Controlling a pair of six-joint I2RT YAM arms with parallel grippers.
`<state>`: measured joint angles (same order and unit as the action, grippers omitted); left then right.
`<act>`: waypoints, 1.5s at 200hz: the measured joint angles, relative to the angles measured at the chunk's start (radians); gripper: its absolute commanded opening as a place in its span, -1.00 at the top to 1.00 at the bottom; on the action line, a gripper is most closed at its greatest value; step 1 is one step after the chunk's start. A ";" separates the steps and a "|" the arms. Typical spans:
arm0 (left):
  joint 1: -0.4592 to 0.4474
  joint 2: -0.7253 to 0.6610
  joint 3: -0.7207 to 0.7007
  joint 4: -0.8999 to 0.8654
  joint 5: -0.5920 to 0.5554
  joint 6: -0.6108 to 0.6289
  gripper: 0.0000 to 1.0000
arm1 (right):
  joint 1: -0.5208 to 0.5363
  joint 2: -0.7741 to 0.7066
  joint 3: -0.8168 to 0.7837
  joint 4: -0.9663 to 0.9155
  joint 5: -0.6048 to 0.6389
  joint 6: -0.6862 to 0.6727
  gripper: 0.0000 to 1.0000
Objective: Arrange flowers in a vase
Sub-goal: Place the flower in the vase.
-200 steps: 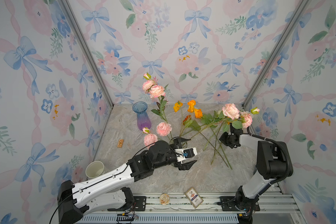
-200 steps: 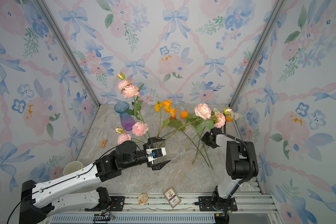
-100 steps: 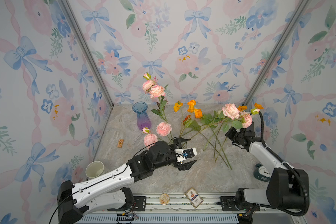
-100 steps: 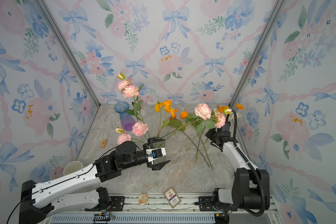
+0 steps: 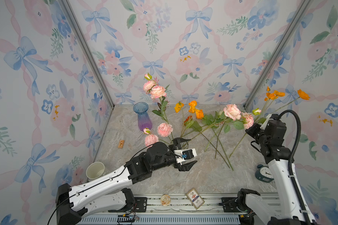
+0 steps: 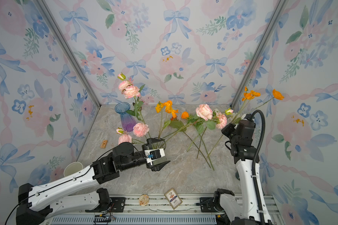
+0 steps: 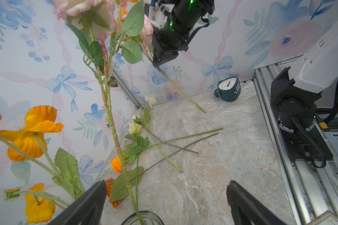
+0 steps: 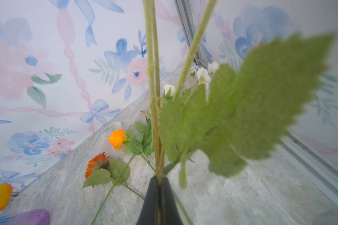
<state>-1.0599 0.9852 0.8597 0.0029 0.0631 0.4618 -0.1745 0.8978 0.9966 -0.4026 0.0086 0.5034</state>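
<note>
1. The right gripper (image 8: 159, 178) has its fingers (image 8: 150, 194) clenched on the fuzzy stem of a poppy (image 8: 152, 58). A broad leaf branches off just past the fingertips.
2. The poppy is in the air over the right edge of the surface (image 5: 203, 181), near the rear right corner. Its orange blooms are high against the wall, and a long bare tail of stem slants down below the grip.
3. The pinch is narrow and the stem is top-heavy, so it may swivel between the fingers on a quick swing. The tail would then point away from the opening.
4. That tail may snag the loose stems (image 7: 164, 144) lying crossed by the rear right corner and drag them along.
5. The glass jar (image 7: 152, 214), near the middle of the surface, is already crowded with flowers. A pink bloom (image 5: 232, 111) leans out toward the right edge and lies across the likely path, so a low approach could push it and tilt the jar.
6. The left gripper (image 7: 167, 183) is released, with its fingers spread wide and the jar between them. Whether either finger touches the glass I cannot tell. An unsteadied jar may slide or tip when the new stem presses in.
7. The blue vase (image 5: 142, 118) at the rear left corner is empty (possibly the intended one).
</note>
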 measured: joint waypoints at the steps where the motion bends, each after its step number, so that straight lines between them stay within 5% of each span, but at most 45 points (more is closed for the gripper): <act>1: 0.000 0.000 0.000 0.000 0.000 0.000 -0.96 | 0.000 -0.005 0.001 0.000 0.001 0.000 0.94; 67: 0.000 -0.020 0.000 -0.001 -0.007 0.003 -0.96 | -0.001 -0.251 0.079 -0.096 0.049 -0.064 0.91; 145: 0.000 -0.193 -0.008 -0.111 -0.003 -0.102 -0.95 | 0.026 -0.248 0.234 -0.043 -0.325 -0.110 0.89; 224: 0.000 -0.364 -0.160 -0.143 -0.049 -0.213 -0.95 | 0.121 -0.294 0.177 0.268 -0.497 0.077 0.88; 258: 0.001 -0.384 -0.169 -0.140 -0.052 -0.248 -0.95 | 0.285 -0.207 0.178 0.341 -0.463 0.081 0.88; 300: 0.001 -0.450 -0.213 -0.142 -0.054 -0.284 -0.95 | 0.715 -0.036 0.291 0.300 -0.276 -0.141 0.89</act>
<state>-1.0588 0.5354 0.6468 -0.1394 0.0090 0.1776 0.5400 0.8616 1.2881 -0.1028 -0.2676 0.3622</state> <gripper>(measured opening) 0.977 0.058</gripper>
